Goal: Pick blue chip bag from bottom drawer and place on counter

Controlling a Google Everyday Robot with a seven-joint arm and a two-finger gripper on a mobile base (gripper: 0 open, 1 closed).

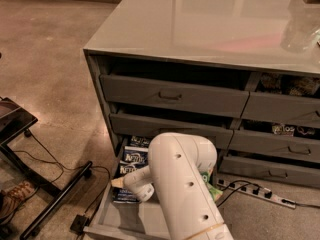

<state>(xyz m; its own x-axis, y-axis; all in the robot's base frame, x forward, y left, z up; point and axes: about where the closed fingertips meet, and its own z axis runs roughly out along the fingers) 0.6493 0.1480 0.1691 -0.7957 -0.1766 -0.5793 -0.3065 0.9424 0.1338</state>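
Jaws: at the tip of the white wrist, lower left of centre, low over the left side of the bottom drawer and over the blue bags there; only a tan tip showed.
Jaws' opening: I could not tell how far apart they stood, nor whether they had hold of anything.
Arm: a thick white link rose from the bottom edge of the frame, bent near the centre and reached left into the drawer.
Blue chip bag: lay flat in the bottom drawer at its left side, white banner logo facing up, just behind the wrist; more dark blue bags lay in line with it, one behind and others in front.
Bottom drawer: stood open at the lower middle of the frame, its pale floor bare near the front wall.
Green bag: a corner showed just right of the arm.
Worktop: glossy grey, filling the upper right, reflecting lights.
Upper drawers: grey fronts with dark handles, below the worktop.
Power strip: on the floor at lower right, cable attached.
Black stand: at the left edge, cables beside it.
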